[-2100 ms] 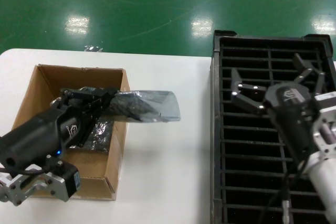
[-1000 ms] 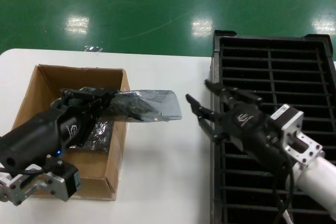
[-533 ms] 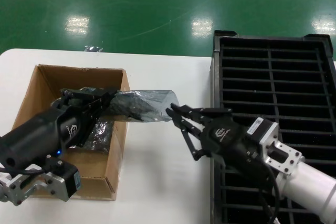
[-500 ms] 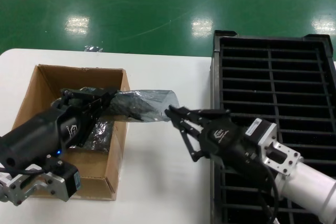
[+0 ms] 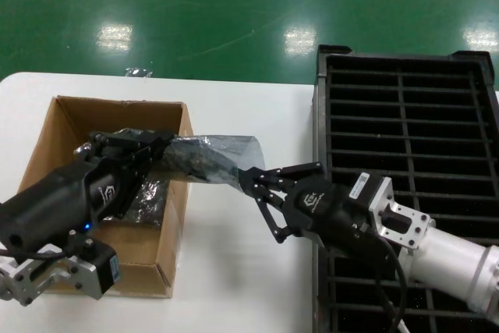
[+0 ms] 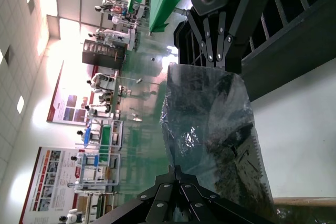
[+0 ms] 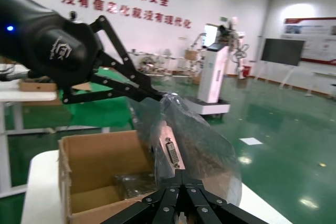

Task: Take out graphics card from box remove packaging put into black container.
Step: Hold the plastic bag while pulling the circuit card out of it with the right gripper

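Observation:
The packaging (image 5: 214, 157), a crinkled grey-blue bag, is held level over the right wall of the box (image 5: 175, 216). My left gripper (image 5: 168, 148) is shut on its end over the box, fingertips (image 6: 176, 170) pinching the plastic (image 6: 215, 124). My right gripper (image 5: 244, 176) is shut on the bag's other end, over the white table. The graphics card shows inside the bag in the right wrist view as a silver bracket with a port (image 7: 170, 153), just beyond the right gripper (image 7: 181, 181). The black container (image 5: 320, 115) stands to the right.
A second dark shiny bagged board (image 5: 148, 196) lies on the floor of the box (image 7: 100, 156). The white table (image 5: 242, 271) lies bare between box and container. My right arm's body (image 5: 437, 251) stretches over the container's slots.
My right gripper has swung left from over the black container to the bag's free end and closed on it. The left gripper and the bag have barely moved.

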`<state>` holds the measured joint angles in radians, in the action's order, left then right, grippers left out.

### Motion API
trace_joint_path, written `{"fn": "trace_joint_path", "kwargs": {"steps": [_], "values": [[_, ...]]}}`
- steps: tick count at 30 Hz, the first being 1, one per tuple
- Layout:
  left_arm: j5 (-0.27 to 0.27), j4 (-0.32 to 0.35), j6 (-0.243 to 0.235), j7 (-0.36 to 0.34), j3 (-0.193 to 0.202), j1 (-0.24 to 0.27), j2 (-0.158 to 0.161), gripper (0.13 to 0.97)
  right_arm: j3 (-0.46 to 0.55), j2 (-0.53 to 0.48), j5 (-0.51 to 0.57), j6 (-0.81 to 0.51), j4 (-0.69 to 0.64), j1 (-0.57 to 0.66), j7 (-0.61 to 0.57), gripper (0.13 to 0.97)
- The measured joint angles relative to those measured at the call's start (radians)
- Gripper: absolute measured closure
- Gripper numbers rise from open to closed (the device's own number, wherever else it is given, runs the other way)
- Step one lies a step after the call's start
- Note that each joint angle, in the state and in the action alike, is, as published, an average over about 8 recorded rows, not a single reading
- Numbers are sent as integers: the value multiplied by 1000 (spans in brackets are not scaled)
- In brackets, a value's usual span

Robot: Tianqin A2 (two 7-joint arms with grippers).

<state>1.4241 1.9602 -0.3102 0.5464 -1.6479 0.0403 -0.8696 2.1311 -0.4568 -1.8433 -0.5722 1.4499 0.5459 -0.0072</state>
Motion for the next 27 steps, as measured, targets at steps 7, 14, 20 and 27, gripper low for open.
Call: {"fn": "trace_joint_path", "kwargs": {"steps": [7, 14, 20, 27], "values": [[0, 0, 0, 0, 0, 0, 0, 958, -10, 34, 7, -156, -117, 105, -34, 961], [0, 0, 0, 0, 0, 0, 0, 958, -9, 56, 28, -274, -192, 178, -53, 961], [0, 0, 0, 0, 0, 0, 0, 958, -17, 75, 50, -306, -217, 192, -62, 961], [0, 0, 0, 0, 0, 0, 0, 958, -39, 95, 70, -304, -231, 192, -70, 963]]}}
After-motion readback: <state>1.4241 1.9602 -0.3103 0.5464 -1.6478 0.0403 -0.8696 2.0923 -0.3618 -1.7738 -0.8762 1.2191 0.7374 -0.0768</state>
